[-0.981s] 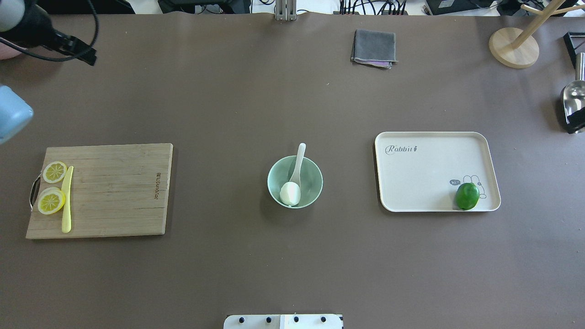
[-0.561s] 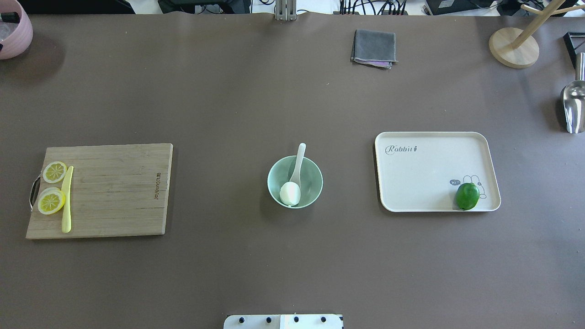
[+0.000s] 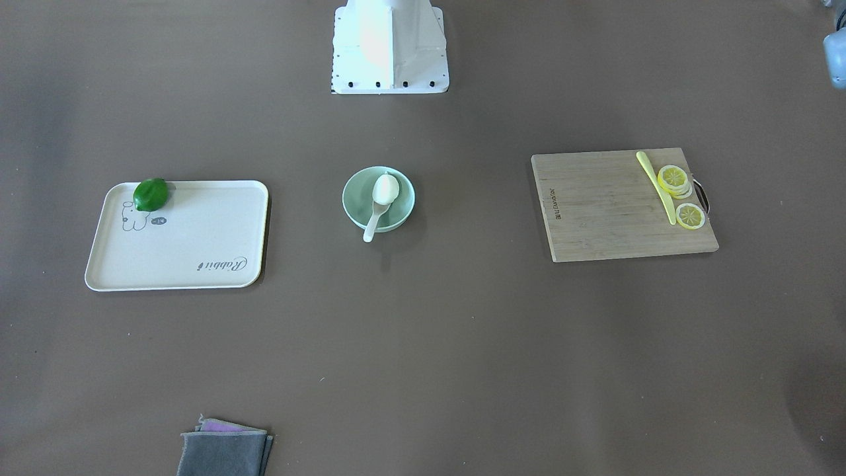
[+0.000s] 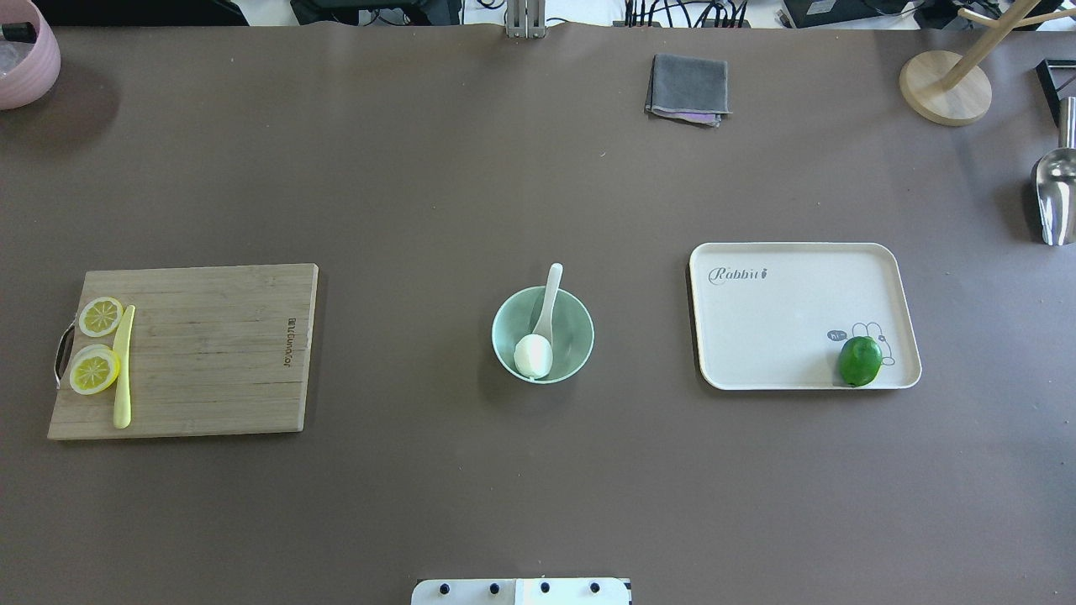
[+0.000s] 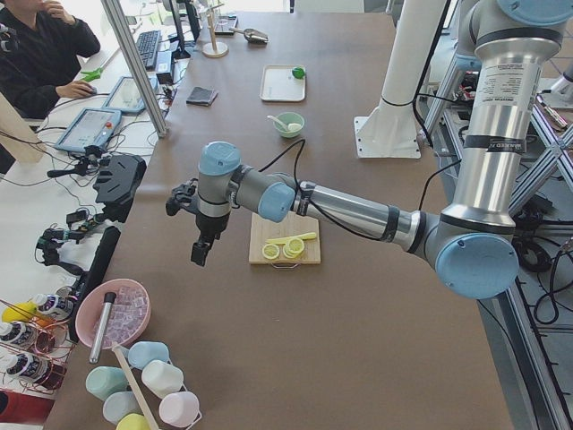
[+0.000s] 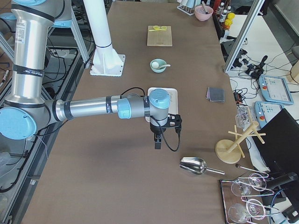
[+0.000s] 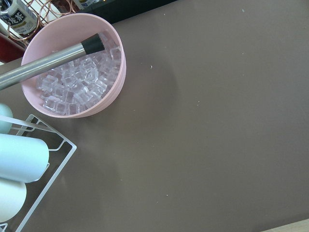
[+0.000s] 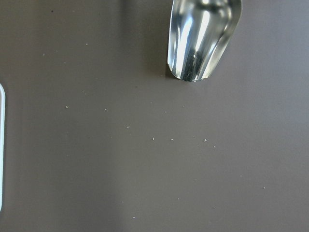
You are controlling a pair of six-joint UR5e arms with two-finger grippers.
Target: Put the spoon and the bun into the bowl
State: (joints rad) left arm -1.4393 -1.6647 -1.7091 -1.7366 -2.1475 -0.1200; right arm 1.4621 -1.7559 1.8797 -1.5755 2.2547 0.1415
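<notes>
The pale mint-green bowl (image 4: 580,323) stands at the table's middle and also shows in the front view (image 3: 353,201). The white bun (image 4: 533,355) lies inside it. The white spoon (image 4: 551,290) rests in the bowl with its handle over the far rim. My left gripper (image 5: 200,253) hangs above the table's left end, far from the bowl. My right gripper (image 6: 157,142) hangs over the right end near the metal scoop. Both show only in the side views, so I cannot tell whether they are open or shut.
A wooden cutting board (image 4: 210,353) with lemon slices and a pale-yellow knife (image 4: 123,365) lies left. A cream tray (image 4: 782,319) with a green lime (image 4: 859,360) lies right. A grey cloth (image 4: 688,88), pink ice bowl (image 4: 29,63), metal scoop (image 4: 1055,189) and wooden stand (image 4: 946,88) sit at the far side.
The left arm has left the overhead view's upper left and the right gripper has left its right edge. Bowl, bun and spoon have not moved.
</notes>
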